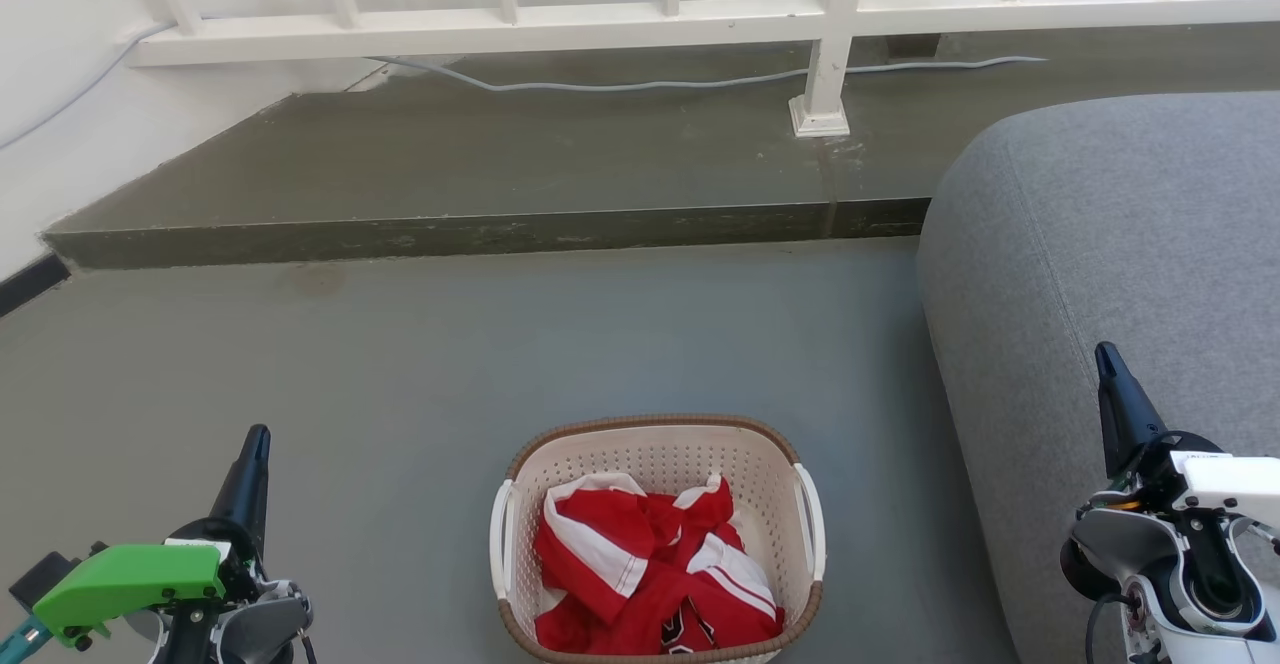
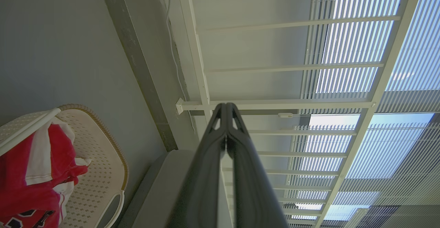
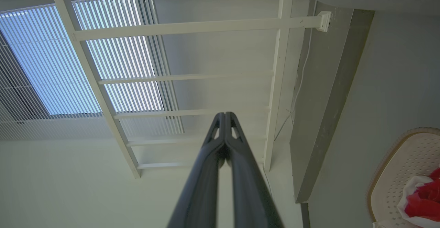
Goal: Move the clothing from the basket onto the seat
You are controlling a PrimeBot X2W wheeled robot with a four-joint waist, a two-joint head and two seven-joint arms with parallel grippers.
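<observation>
Red clothing (image 1: 650,574) with white stripes lies crumpled in a cream basket (image 1: 655,422) on the grey floor (image 1: 400,364), low and central in the head view, a heap with no clear long axis. The left fingers (image 1: 257,436) sit to its left, the right fingers (image 1: 1106,354) to its right, seen against the grey seat (image 1: 1120,224). Both pairs are pressed together, holding nothing, and point forward, away from the heap. The basket looks slightly nearer the left arm. Both wrist views aim at a white railing (image 3: 192,27) and window blinds (image 2: 361,42), with the basket at their margins; the left one catches the dark emblem (image 2: 20,218)
</observation>
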